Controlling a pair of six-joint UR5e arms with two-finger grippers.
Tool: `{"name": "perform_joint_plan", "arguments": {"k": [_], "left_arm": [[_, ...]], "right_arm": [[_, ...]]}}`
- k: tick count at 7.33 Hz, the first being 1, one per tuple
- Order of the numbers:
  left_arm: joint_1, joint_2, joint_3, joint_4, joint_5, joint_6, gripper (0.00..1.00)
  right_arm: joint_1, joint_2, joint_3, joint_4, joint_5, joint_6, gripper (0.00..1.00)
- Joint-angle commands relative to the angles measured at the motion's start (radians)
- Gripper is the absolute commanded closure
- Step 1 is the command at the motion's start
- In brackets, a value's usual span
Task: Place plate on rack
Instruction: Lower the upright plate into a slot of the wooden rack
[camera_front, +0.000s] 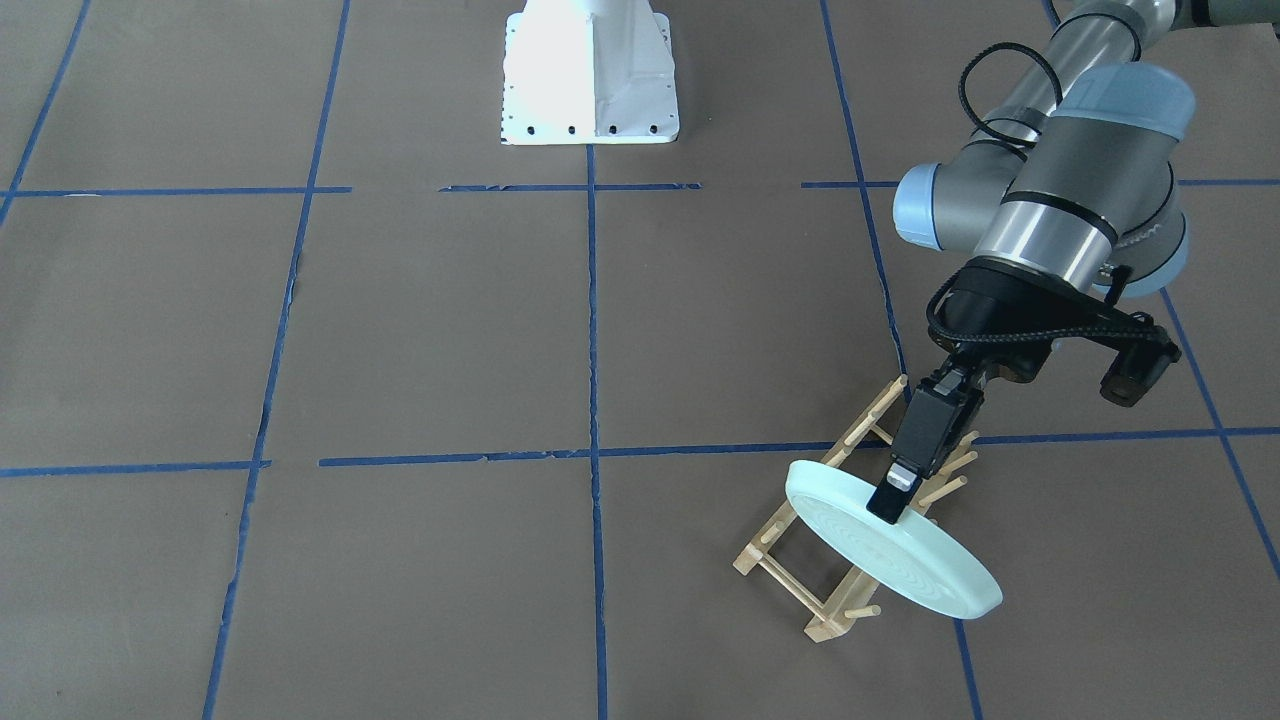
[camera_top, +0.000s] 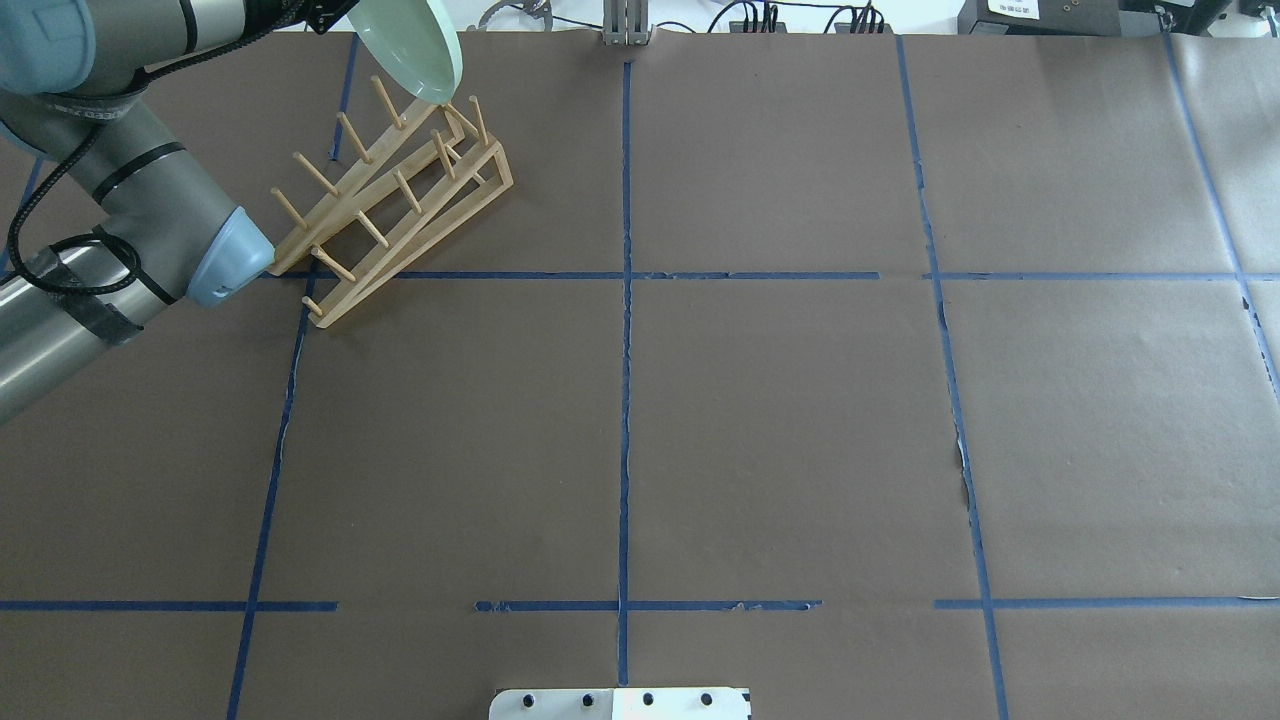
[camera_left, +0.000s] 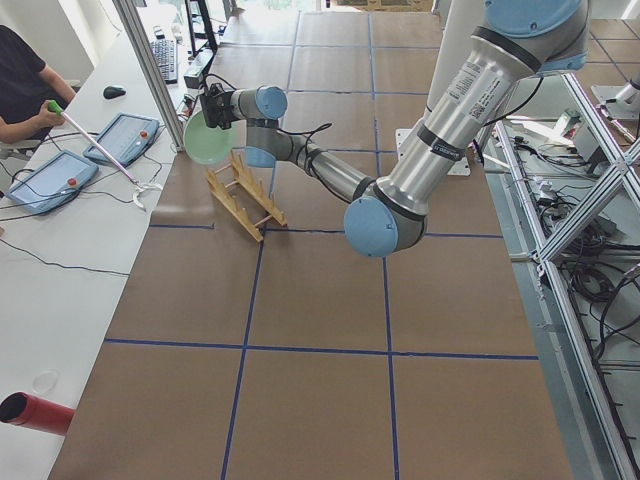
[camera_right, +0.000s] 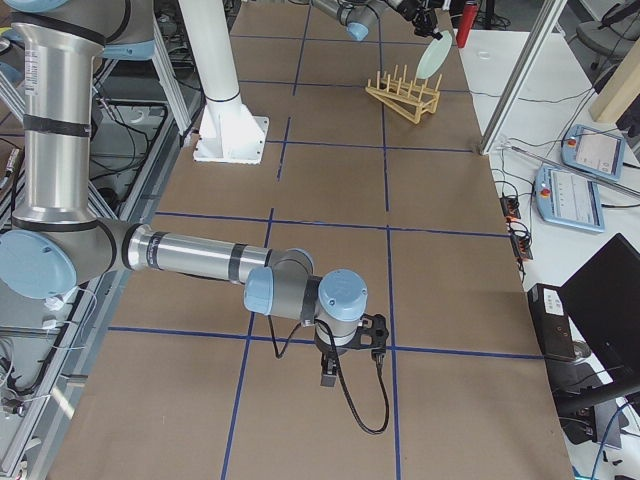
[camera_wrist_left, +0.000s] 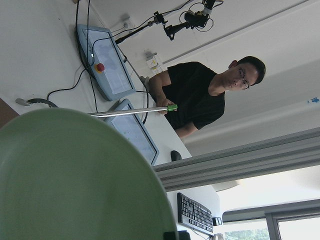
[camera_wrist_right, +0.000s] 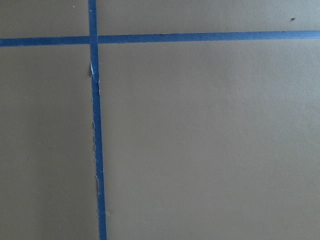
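My left gripper (camera_front: 893, 492) is shut on the rim of the pale mint-green plate (camera_front: 905, 560). It holds the plate tilted on edge just above the far end of the light-wood rack (camera_front: 800, 590). In the overhead view the plate's (camera_top: 412, 45) lower edge hangs close over the peg tips at the rack's (camera_top: 400, 195) far end; I cannot tell whether they touch. The plate fills the lower left of the left wrist view (camera_wrist_left: 75, 175). My right gripper (camera_right: 328, 378) hangs low over bare table, far from the rack; I cannot tell whether it is open or shut.
The white robot base (camera_front: 590, 75) stands mid-table at the robot's side. An operator (camera_wrist_left: 200, 95) with a grabber stick sits beyond the table edge behind the rack, beside tablets (camera_left: 125, 135). A red cylinder (camera_left: 35, 412) lies on the side bench.
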Motion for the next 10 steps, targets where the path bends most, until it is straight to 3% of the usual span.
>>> {"name": "perform_joint_plan", "arguments": {"k": [1,10], "left_arm": [[0.025,0.001,0.006,-0.005,0.001,0.029,1.0],[0.059,0.002,0.08,-0.01,0.002,0.067,1.0]], "right_arm": [[0.0,0.0,0.001,0.0,0.0,0.0,0.0],[0.0,0.0,-0.001,0.0,0.0,0.0,0.0]]}}
